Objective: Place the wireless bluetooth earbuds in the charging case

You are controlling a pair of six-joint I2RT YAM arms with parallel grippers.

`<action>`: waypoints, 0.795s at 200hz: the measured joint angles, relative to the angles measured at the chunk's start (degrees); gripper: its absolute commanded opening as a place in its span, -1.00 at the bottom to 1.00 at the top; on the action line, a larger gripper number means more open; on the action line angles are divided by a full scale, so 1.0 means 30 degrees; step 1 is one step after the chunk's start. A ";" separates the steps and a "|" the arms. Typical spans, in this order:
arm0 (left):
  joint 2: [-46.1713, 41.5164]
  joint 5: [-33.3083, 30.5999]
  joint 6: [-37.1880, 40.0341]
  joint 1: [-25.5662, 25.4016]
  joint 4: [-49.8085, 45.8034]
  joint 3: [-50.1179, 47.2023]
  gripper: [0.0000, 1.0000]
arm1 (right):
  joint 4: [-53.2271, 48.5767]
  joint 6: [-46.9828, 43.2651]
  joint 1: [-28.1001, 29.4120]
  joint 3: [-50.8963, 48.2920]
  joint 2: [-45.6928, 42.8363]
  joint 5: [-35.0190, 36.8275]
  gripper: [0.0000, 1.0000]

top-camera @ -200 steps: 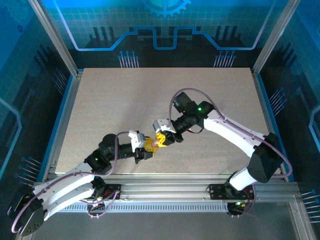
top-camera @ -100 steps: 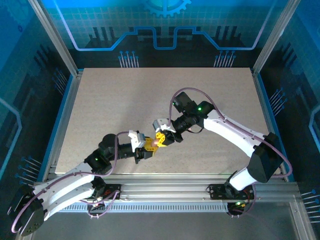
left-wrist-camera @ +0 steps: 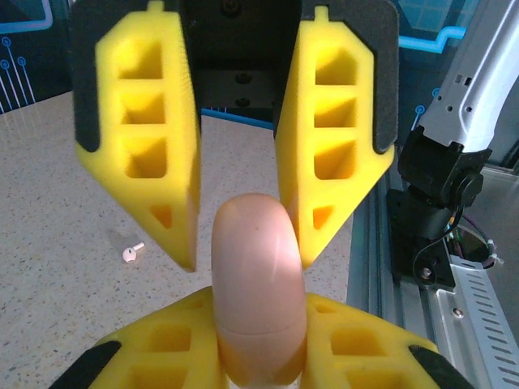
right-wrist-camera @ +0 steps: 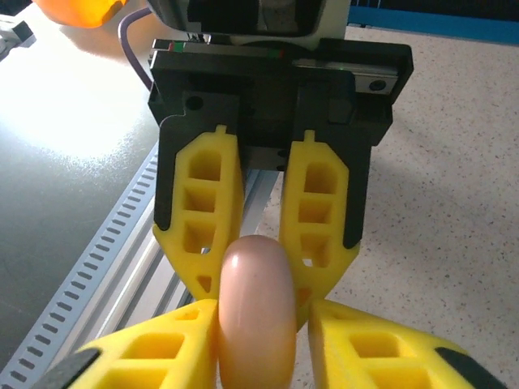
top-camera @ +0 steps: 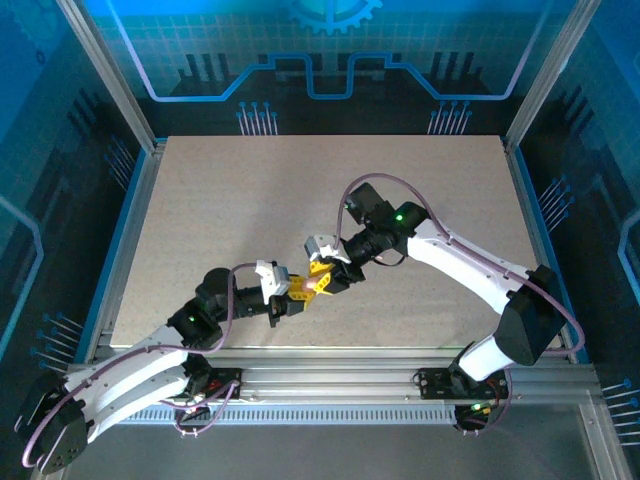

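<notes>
Pink case [left-wrist-camera: 258,243] in left gripper [left-wrist-camera: 259,332], earbud [left-wrist-camera: 132,253] nearby

Pale pink case [left-wrist-camera: 258,292], yellow fingers [left-wrist-camera: 154,138], speckled beige table [left-wrist-camera: 65,203], white earbud [left-wrist-camera: 132,253].

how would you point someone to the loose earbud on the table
In the left wrist view, start at the speckled beige table. Near that view's left edge the earbud lies alone. It is tiny, pale and short-stemmed, unlike the big smooth pink case clamped in the left tool.
</notes>
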 measured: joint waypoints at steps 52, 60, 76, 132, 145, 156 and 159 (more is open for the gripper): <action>-0.0015 0.0000 0.0000 0.0000 -0.0007 0.0000 -0.70 | 0.0408 0.0831 -0.0007 0.0000 -0.0007 0.0073 -0.19; -0.0015 -0.0007 0.0000 0.0000 -0.0007 0.0000 -0.70 | 0.0408 0.0903 -0.0007 0.0000 -0.0007 0.0109 -0.21; -0.0015 -0.0022 0.0000 0.0007 -0.0022 0.0000 -0.70 | 0.0430 0.1056 -0.0007 0.0000 -0.0007 0.0226 -0.21; -0.0007 -0.0372 0.0000 0.0036 -0.0015 0.0007 -0.70 | 0.1545 0.2055 -0.0364 -0.0321 -0.0678 0.0546 -0.21; -0.0007 -0.0277 0.0007 0.0022 -0.0153 0.0000 -0.70 | 0.2004 0.2208 -0.0576 -0.0321 -0.0816 0.0736 -0.22; -0.0007 -0.0138 0.0015 0.0015 -0.0160 0.0000 -0.70 | 0.2310 0.2280 -0.0794 -0.0321 -0.0867 0.1020 -0.22; -0.0007 -0.0124 0.0015 0.0015 -0.0160 0.0007 -0.70 | 0.2397 0.2317 -0.0874 -0.0321 -0.0874 0.1064 -0.22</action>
